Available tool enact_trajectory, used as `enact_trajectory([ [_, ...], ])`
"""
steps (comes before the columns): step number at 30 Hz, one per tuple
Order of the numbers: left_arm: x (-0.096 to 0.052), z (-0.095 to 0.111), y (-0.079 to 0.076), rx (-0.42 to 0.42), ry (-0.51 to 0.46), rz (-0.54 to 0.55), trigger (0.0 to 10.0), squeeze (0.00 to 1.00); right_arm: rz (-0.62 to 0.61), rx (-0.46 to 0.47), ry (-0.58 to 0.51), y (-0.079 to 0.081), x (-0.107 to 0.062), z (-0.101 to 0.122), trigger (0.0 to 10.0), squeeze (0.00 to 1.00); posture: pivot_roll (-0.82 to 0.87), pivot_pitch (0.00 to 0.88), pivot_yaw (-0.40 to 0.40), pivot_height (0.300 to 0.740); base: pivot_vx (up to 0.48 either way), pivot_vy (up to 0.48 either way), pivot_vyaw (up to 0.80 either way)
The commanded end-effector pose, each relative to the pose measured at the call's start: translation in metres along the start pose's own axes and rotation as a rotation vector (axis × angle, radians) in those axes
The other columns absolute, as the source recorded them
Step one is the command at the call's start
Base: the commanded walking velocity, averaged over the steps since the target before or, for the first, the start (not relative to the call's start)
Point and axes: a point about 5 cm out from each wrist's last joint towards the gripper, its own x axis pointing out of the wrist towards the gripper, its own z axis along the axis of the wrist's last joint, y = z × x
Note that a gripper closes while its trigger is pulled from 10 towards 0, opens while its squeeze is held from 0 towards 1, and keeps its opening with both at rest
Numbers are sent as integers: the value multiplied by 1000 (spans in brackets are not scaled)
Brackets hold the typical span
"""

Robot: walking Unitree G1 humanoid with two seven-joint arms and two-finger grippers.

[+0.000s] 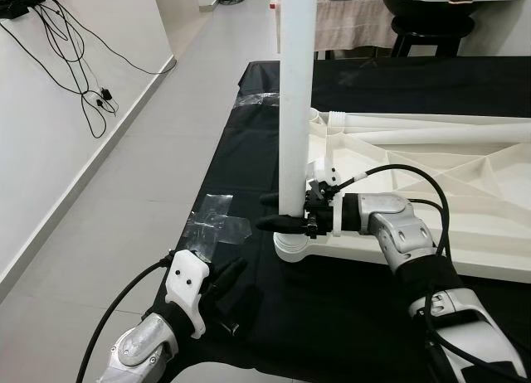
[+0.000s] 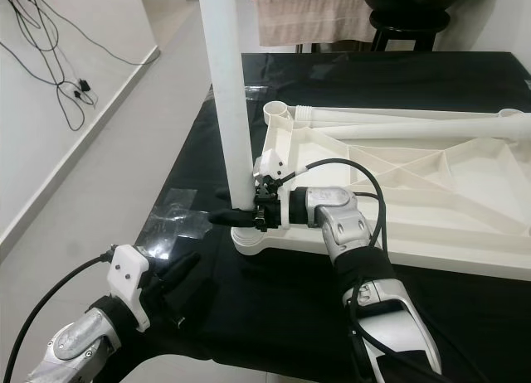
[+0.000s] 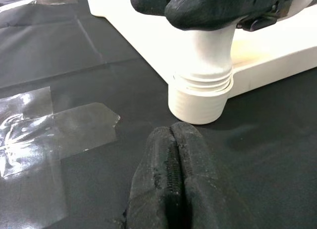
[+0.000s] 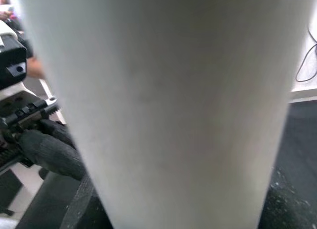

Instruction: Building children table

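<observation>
while the right end effector (image 1: pixel 280 211) clamps the upright table leg (image 1: pixel 297 93), the left end effector (image 1: pixel 231 285) rests closed nearby.

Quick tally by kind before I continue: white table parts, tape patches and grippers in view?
White plastic table legs: 3, one upright, two lying
White ribbed plastic tabletop: 1
Clear tape patches: 2
Grippers: 2, left gripper, right gripper
Total: 8

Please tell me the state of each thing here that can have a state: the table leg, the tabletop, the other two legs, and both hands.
Table leg: upright, threaded base in the corner socket.
Tabletop: upside down on the black cloth, ribs facing up.
Other two legs: lying flat on the tabletop.
Right hand: shut on the table leg near its base.
Left hand: shut, holding nothing.
</observation>
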Motion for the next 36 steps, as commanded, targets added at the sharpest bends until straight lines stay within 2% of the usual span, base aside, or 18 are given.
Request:
enact_trajectory([
  [1,-2,-2,-2,4,13,7,10000,0,-55,17,14,3,0,-9,0,0,-6,149,55,740,0,0,0],
  [4,-3,-2,-2,3,12,7,10000,0,-98,10,15,2,-2,-11,0,0,-6,149,55,740,0,0,0],
  [5,-3,-2,-2,3,12,7,10000,0,-217,36,9,8,0,-18,0,0,-11,154,42,740,0,0,0],
  [6,-4,-1,0,4,12,8,10000,0,-472,79,18,13,7,-28,0,0,-17,159,52,740,0,0,0],
  [8,-4,-1,0,4,12,8,10000,0,-472,79,18,13,7,-28,0,0,-17,159,52,740,0,0,0],
  [9,-5,-1,1,7,13,7,10000,0,-621,67,73,38,19,-41,0,0,-17,167,62,740,0,0,0],
  [10,-5,-1,1,7,13,7,10000,0,-621,67,73,38,19,-41,0,0,-17,167,62,740,0,0,0],
  [11,-5,-1,4,11,16,5,10000,0,-736,17,89,58,31,-39,0,0,-34,158,73,740,0,0,0],
  [17,-3,-1,5,14,17,3,10000,0,-701,37,85,55,35,-41,196,0,-23,155,61,740,0,0,0],
  [18,-3,-1,5,15,16,7,10000,0,-691,36,84,55,36,-40,9882,0,-23,154,59,740,0,0,0],
  [21,-3,-1,6,16,11,18,10000,0,-637,61,32,52,38,-33,10000,0,-21,152,58,740,0,0,0],
  [22,-2,-1,6,16,10,20,10000,0,-578,82,-9,50,39,-27,10000,1000,-21,152,58,740,0,0,0],
  [25,-2,-1,5,16,9,20,10000,0,-514,102,-51,49,39,-16,10000,1000,-20,149,56,740,0,0,0],
  [30,-2,-1,4,13,10,13,10000,0,-526,48,-46,20,30,0,10000,1000,-13,147,51,740,0,0,0],
  [31,-2,-1,4,13,10,13,10000,0,-526,48,-46,20,30,0,10000,1000,-13,147,51,740,0,0,0],
  [33,-1,-1,3,12,10,12,10000,0,-435,37,-62,9,29,8,10000,1000,-5,143,51,740,0,0,0],
  [34,-1,-1,3,12,10,12,10000,0,-435,37,-62,9,29,8,10000,1000,-5,143,51,740,0,0,0],
  [36,0,-1,3,13,9,14,10000,0,-204,38,-71,9,31,12,10000,0,0,140,50,740,0,0,0],
])
